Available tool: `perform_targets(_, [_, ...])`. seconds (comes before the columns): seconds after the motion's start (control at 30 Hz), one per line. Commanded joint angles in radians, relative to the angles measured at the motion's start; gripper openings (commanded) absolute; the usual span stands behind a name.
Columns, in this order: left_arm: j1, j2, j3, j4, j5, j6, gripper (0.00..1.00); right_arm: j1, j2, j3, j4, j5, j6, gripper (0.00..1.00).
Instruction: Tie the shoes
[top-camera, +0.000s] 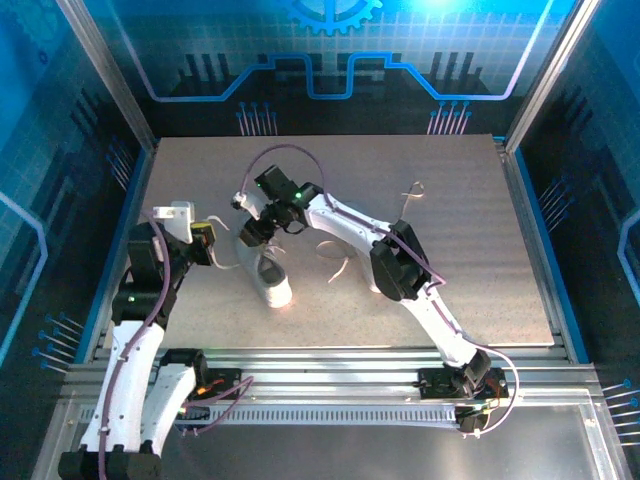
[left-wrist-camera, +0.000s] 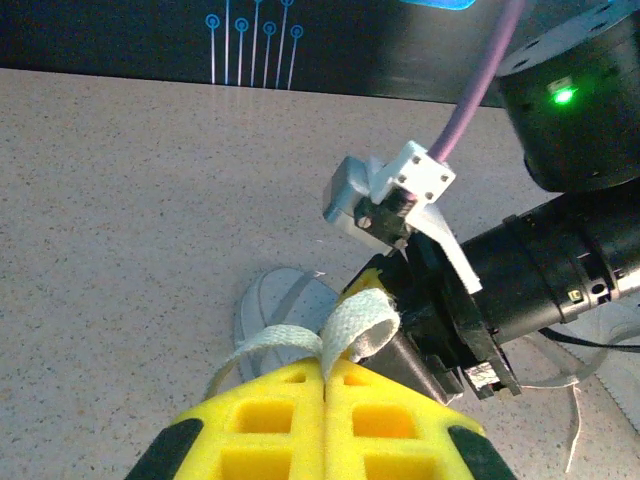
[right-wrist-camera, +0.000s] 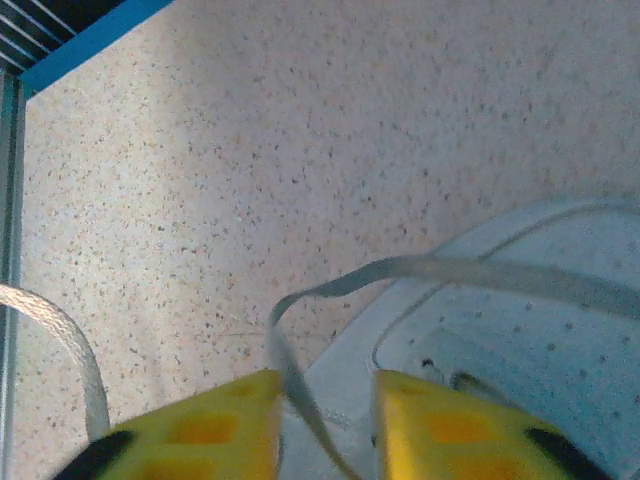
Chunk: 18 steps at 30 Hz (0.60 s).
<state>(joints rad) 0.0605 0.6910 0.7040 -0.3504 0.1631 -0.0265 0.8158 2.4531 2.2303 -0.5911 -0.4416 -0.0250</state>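
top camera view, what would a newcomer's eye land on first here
A white sneaker lies left of centre on the speckled table. The left claw is pinched shut on a flat white lace. The right claw stands open over the shoe, a lace strand running between its yellow fingers.

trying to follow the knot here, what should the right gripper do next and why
Probably close the right gripper on the lace strand. That strand runs down between its parted fingers, just above the shoe. The left gripper is shut on a folded lace loop, so closing would likely give both arms a hold for pulling.
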Motion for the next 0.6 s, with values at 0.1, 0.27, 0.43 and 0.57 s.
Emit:
perform_targets(0.1, [-0.002, 0.055, 0.006, 0.072, 0.072, -0.023, 0.00, -0.051, -0.079, 0.030, 0.020, -0.034, 0.063, 0.49])
perform_targets(0.27, [-0.002, 0.174, 0.063, 0.097, 0.154, -0.012, 0.00, -0.119, -0.192, -0.120, 0.096, 0.017, 0.163, 0.52])
perform_targets(0.43, [-0.003, 0.322, 0.139, 0.123, 0.228, -0.005, 0.00, -0.179, -0.251, -0.332, 0.188, 0.019, 0.281, 0.52])
perform_targets(0.57, [-0.008, 0.437, 0.200, 0.129, 0.260, -0.016, 0.00, -0.190, -0.247, -0.459, 0.289, -0.065, 0.331, 0.53])
